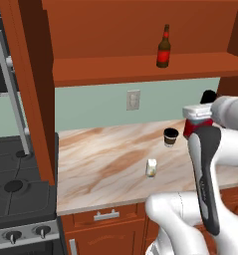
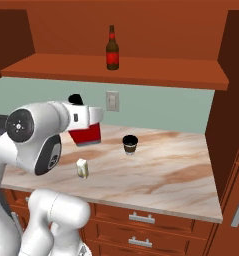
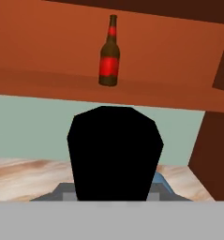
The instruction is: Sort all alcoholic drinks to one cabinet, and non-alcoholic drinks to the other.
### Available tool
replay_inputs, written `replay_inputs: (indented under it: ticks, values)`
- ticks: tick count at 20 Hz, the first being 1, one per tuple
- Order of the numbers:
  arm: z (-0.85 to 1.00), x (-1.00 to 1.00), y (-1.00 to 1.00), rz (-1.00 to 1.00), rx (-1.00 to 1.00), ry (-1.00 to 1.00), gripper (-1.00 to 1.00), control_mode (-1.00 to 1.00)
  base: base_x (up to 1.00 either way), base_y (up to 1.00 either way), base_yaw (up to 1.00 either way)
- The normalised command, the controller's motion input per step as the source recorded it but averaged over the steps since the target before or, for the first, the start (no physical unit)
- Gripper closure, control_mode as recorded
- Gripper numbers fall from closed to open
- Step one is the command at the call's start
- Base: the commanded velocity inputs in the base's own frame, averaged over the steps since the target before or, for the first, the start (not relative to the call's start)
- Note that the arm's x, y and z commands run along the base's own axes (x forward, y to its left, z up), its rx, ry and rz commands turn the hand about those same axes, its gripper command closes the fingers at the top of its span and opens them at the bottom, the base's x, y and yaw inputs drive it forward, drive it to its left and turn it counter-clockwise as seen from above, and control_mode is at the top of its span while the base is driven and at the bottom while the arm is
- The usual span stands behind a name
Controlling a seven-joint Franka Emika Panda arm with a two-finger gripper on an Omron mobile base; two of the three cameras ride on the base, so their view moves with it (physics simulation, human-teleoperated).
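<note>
My gripper (image 2: 89, 120) is shut on the squat red bottle (image 2: 87, 134) with pale-blue shoulders, held tilted above the marble counter (image 2: 171, 175). Its black cap (image 3: 114, 152) looms large in the middle of the hand view. From the left base view the red bottle (image 1: 196, 124) shows partly behind my forearm. The slim brown bottle (image 1: 164, 47) with a red label stands upright on the cabinet shelf (image 1: 115, 67), above and ahead of the hand. On the counter stand the dark-brown cup (image 1: 171, 137) and, nearer the front, the cream carton (image 1: 151, 168).
A stove (image 1: 16, 189) sits left of the counter, behind a cabinet side panel (image 1: 38, 99). A wall outlet (image 2: 112, 100) is on the green backsplash. Drawers with metal handles (image 2: 141, 217) run below. A wooden side wall (image 2: 231, 110) closes the right end.
</note>
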Motion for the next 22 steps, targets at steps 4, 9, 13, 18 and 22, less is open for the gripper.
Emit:
replay_inputs:
  ticks: [4, 9, 13, 18, 22]
  values:
    - [0.36, -0.14, 0.55, -0.07, 0.02, 0.04, 1.0, -1.0, 0.0, 0.0, 0.0]
    - [0.36, -0.16, 0.49, -0.08, 0.02, 0.09, 1.0, -1.0, 0.0, 0.0, 0.0]
    - [0.32, -0.09, 0.49, -0.08, 0.02, 0.08, 1.0, -1.0, 0.0, 0.0, 0.0]
    - [0.26, -0.01, 0.47, -0.05, 0.02, 0.0, 1.0, -1.0, 0.0, 0.0, 0.0]
    - [0.18, 0.0, 0.43, -0.02, 0.03, -0.02, 1.0, -1.0, 0.0, 0.0, 0.0]
